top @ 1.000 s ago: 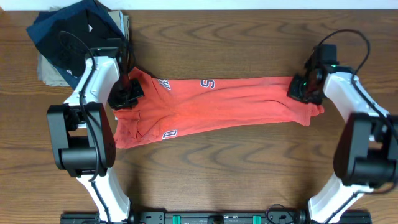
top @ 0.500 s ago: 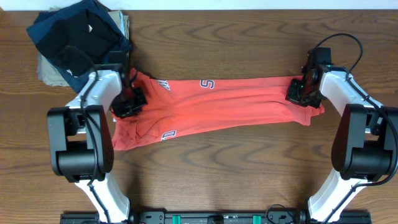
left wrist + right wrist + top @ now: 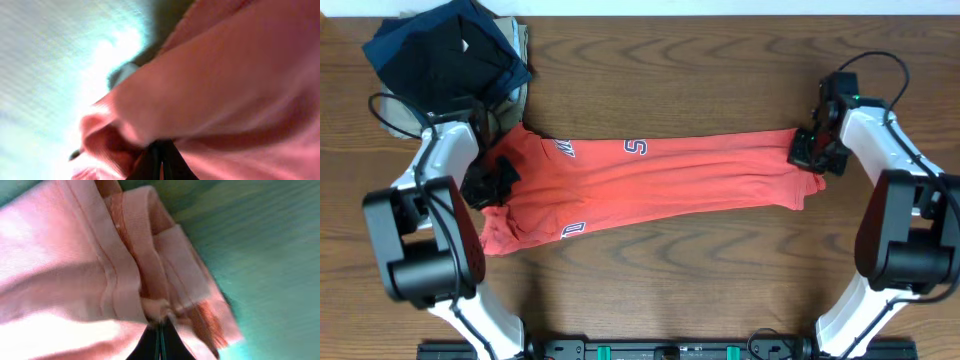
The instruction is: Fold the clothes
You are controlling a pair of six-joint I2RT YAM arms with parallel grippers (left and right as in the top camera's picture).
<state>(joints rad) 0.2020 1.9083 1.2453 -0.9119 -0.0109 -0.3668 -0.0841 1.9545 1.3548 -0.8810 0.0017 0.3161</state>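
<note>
The coral-red T-shirt (image 3: 660, 180) with white navy-outlined letters is stretched in a long band across the table between both arms. My left gripper (image 3: 488, 183) is shut on its left end, where the cloth bunches and hangs down to the front. My right gripper (image 3: 809, 152) is shut on its right end. The left wrist view shows red cloth (image 3: 225, 85) pinched in the closed jaws (image 3: 161, 160). The right wrist view shows a folded hem (image 3: 150, 280) pinched in the closed jaws (image 3: 161, 330).
A pile of black and navy garments (image 3: 445, 55) lies at the far left corner on a khaki-beige garment (image 3: 520, 45), just behind the left arm. The wooden table (image 3: 720, 280) shows in front of the shirt.
The left gripper has pulled its end of the shirt left and toward the front; the lettering shifted left with it. The right gripper moved slightly right. The shirt is about as long as before.
</note>
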